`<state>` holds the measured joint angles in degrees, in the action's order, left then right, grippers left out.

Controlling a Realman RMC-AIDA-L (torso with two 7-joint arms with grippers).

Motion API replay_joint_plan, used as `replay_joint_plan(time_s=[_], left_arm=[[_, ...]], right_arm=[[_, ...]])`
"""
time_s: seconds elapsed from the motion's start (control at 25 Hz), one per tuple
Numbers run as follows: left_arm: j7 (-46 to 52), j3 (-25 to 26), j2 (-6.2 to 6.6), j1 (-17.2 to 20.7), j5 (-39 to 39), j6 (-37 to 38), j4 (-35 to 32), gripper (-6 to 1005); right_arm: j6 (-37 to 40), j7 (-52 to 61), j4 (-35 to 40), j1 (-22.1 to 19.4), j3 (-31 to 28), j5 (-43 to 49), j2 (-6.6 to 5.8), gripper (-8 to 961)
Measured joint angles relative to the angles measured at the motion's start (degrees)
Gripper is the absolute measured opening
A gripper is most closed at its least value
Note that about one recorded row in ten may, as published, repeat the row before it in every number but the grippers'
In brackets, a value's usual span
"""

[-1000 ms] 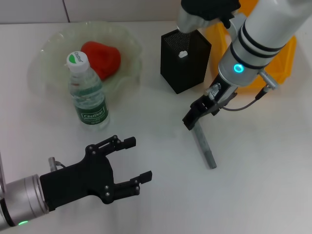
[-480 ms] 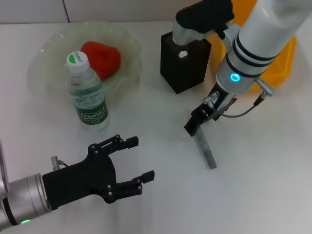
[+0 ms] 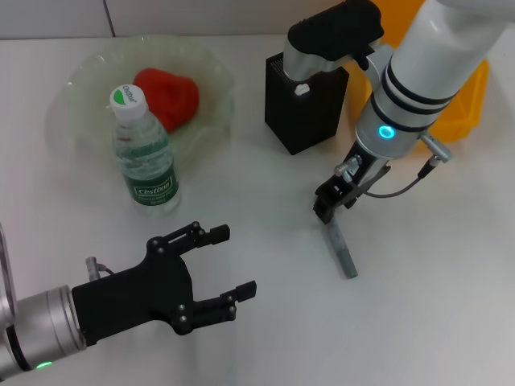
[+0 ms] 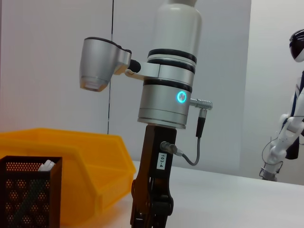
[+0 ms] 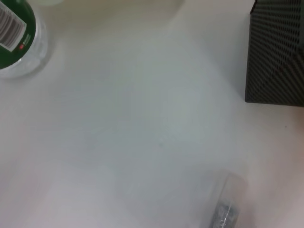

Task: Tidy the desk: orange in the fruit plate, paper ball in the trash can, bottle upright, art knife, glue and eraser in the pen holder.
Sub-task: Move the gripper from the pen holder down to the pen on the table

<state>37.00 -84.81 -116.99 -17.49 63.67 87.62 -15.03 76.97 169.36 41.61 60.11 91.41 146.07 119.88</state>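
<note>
The grey art knife (image 3: 339, 247) lies flat on the white desk in the head view. My right gripper (image 3: 325, 207) hangs right over its far end, close to the desk. The right wrist view shows the knife (image 5: 227, 205) blurred and very near. The black mesh pen holder (image 3: 306, 108) stands behind it with a small white item (image 3: 302, 90) inside that I cannot identify. The bottle (image 3: 146, 154) stands upright beside the fruit plate (image 3: 76, 80), which holds the red-orange fruit (image 3: 167, 96). My left gripper (image 3: 233, 261) hovers open at the front left. The paper ball is out of view.
A yellow bin (image 3: 475, 88) sits behind the right arm, next to the pen holder (image 4: 28, 190). The left wrist view looks across at the right gripper (image 4: 152, 213) and the bin (image 4: 71, 161). Bare desk lies between the two grippers.
My right gripper has moved a little right and lower, closer over the knife's far end. The left gripper has barely shifted. The knife lies where it was.
</note>
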Motion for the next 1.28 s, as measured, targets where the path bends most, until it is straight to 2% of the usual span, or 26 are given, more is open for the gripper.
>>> replay_joint_plan(time_s=[0.32,0.68,1.0,1.08,1.28], left_arm=[[0.0,0.0,-0.18,0.0,0.1,-0.5,0.0,813],[0.0,0.0,-0.23,0.0,0.0,-0.6,0.0,813],[-0.2,0.0,-0.26,0.0,0.0,-0.6,0.0,812],[-0.2,0.1,-0.26,0.0,0.0,-0.8,0.1,812],[-0.1,0.0,-0.43,0.0,0.0,-2.1,0.1,812]], right_arm=[[-0.7,0.0,-1.9,0.9,-0.1,-1.0,0.00,423],[-2.0,0.0,-4.0,1.6,0.0,-2.3,0.00,421],[-1.9,0.0,-4.3,2.4,2.6,-2.3,0.00,411],[-2.0,0.0,-4.0,2.4,3.0,-2.3,0.00,219],[-2.1,0.0,-4.3,2.4,4.1,-2.3,-0.01,165]])
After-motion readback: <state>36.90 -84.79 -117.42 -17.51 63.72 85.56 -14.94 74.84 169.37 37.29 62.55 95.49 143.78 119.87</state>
